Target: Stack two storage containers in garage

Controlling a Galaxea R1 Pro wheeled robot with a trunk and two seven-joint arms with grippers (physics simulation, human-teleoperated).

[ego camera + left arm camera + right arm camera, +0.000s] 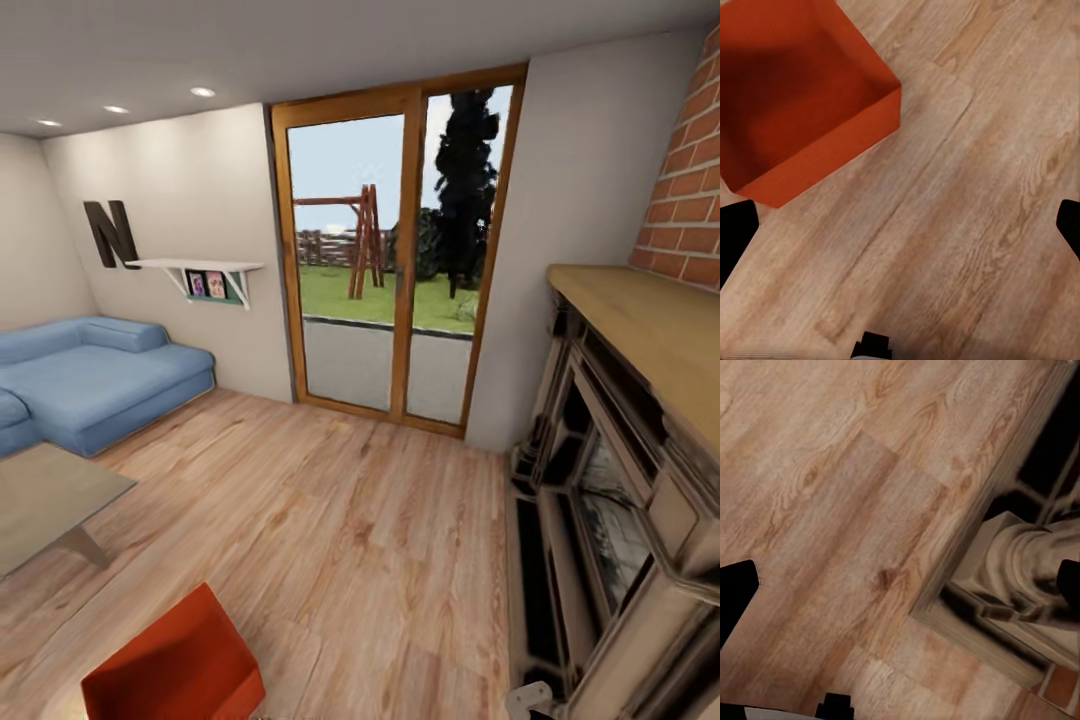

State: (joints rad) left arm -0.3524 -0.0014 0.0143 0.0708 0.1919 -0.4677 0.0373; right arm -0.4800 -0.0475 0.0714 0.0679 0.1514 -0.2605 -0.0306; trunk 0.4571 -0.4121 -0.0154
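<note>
- Red-orange rectangular open-top bin (175, 665), thin plain walls, sits on light wood-plank floor (330, 520) of living room.
- Left gripper (900, 225) spread wide, empty, above bare floor just beside bin (802, 97).
- Right gripper (904, 589) spread, beside fireplace base (1020, 577).

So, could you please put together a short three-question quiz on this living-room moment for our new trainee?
1. True or false: the red-orange storage container stands on the wood-plank floor.
2. Multiple choice: in the head view, what lies to the robot's right? A) blue sofa B) fireplace C) glass door
3. Fill in: the left gripper hangs open above the floor, beside the ______.

Key:
1. True.
2. B: the fireplace under its wooden mantel; the blue sofa is on the left and the glass door is ahead.
3. Container; it is not gripped.
</note>
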